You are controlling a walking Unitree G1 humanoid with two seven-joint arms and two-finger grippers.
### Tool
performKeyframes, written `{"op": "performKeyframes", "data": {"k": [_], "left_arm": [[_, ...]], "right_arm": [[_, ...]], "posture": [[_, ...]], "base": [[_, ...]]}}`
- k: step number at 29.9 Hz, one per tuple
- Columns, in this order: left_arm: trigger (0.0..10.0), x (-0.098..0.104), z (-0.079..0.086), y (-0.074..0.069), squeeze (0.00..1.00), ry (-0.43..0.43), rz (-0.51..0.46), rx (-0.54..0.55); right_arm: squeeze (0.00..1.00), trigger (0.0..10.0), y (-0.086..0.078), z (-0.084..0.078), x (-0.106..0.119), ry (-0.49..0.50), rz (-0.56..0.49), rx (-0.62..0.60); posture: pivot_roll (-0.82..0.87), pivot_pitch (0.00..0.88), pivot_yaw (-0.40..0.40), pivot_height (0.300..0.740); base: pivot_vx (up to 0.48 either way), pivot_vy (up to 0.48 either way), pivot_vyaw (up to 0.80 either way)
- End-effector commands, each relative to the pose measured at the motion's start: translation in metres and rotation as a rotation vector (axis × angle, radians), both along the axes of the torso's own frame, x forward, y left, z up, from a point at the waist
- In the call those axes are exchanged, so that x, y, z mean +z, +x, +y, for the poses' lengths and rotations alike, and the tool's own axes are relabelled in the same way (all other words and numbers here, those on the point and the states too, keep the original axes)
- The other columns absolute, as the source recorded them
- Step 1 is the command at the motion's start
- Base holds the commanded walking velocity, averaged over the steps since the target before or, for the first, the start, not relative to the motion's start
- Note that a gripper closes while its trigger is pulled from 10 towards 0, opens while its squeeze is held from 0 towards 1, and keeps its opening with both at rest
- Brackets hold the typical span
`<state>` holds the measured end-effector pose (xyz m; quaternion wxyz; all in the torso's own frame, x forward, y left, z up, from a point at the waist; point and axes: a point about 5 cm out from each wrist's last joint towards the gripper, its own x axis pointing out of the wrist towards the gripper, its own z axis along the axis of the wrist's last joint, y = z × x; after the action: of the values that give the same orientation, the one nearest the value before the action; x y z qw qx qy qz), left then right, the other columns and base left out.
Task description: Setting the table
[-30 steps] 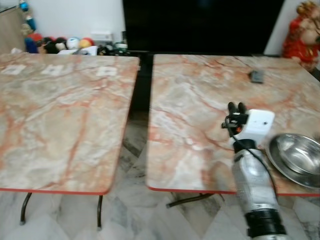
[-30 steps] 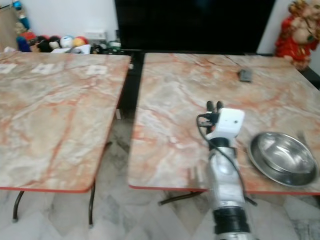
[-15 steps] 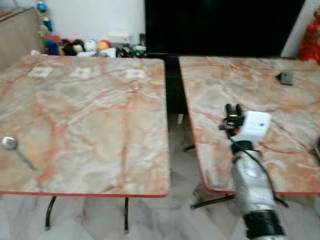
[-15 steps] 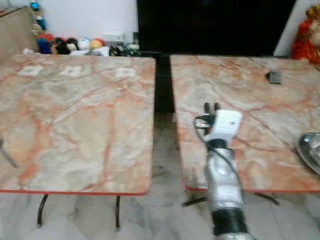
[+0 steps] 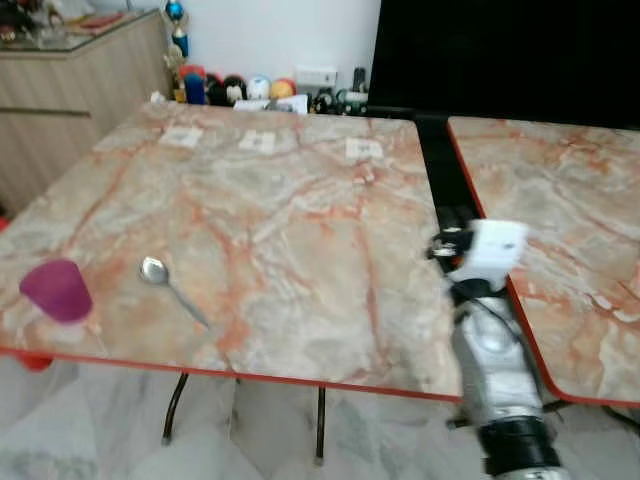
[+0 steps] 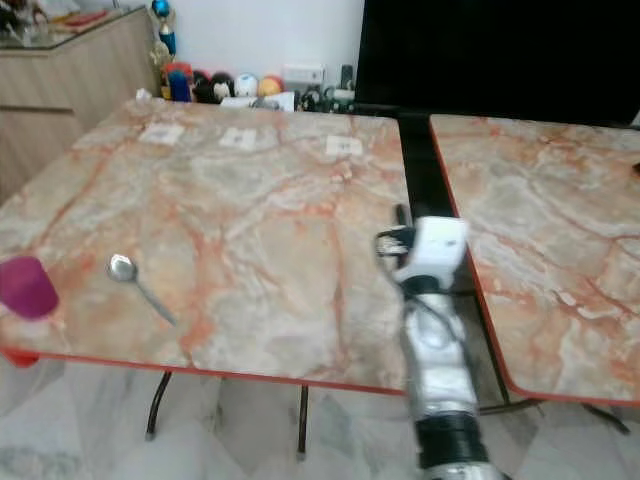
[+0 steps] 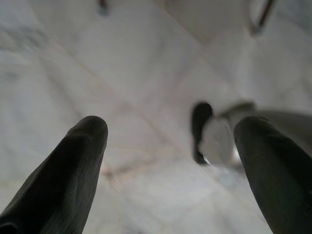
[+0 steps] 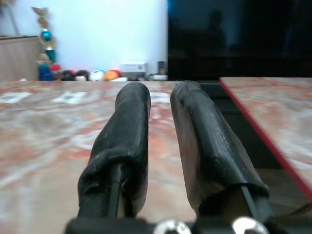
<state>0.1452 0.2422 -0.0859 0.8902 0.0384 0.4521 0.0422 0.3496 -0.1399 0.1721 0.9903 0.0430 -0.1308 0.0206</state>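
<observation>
A purple cup (image 5: 57, 290) and a spoon (image 5: 170, 289) lie near the left desk (image 5: 290, 230) front edge. The right gripper (image 8: 161, 97), jaws nearly closed and empty, hovers at its right edge. The left gripper (image 7: 170, 141) hangs open over the floor. Three white labels (image 5: 258, 142) are too blurred to read.

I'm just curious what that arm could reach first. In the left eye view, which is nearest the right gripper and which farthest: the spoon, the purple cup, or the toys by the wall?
From the right gripper:
1. Spoon, on the table to its left.
2. Purple cup, at the table's near left corner.
3. Toys, beyond the table's far edge.
</observation>
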Motion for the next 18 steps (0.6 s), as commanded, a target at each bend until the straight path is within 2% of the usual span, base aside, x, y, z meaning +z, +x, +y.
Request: {"op": "performKeyframes", "data": {"k": [1,13,18], "left_arm": [[10.0,-0.006,-0.004,-0.011,0.0,-0.013,0.038,0.011],[10.0,-0.008,-0.006,-0.019,0.0,-0.016,0.043,0.014],[10.0,-0.009,-0.012,-0.018,0.0,-0.017,0.041,0.007]], "right_arm": [[0.0,10.0,-0.001,-0.009,-0.001,0.003,0.004,-0.026],[0.0,10.0,0.0,-0.008,-0.002,0.005,0.009,-0.019],[0.0,10.0,0.0,-0.009,-0.005,0.002,0.019,-0.024]], "posture": [[0.03,0.068,0.003,0.74],[0.03,0.074,0.003,0.74],[0.03,0.075,0.003,0.74]], "base": [[0.0,0.405,0.0],[0.0,0.374,0.0],[0.0,0.0,0.0]]}}
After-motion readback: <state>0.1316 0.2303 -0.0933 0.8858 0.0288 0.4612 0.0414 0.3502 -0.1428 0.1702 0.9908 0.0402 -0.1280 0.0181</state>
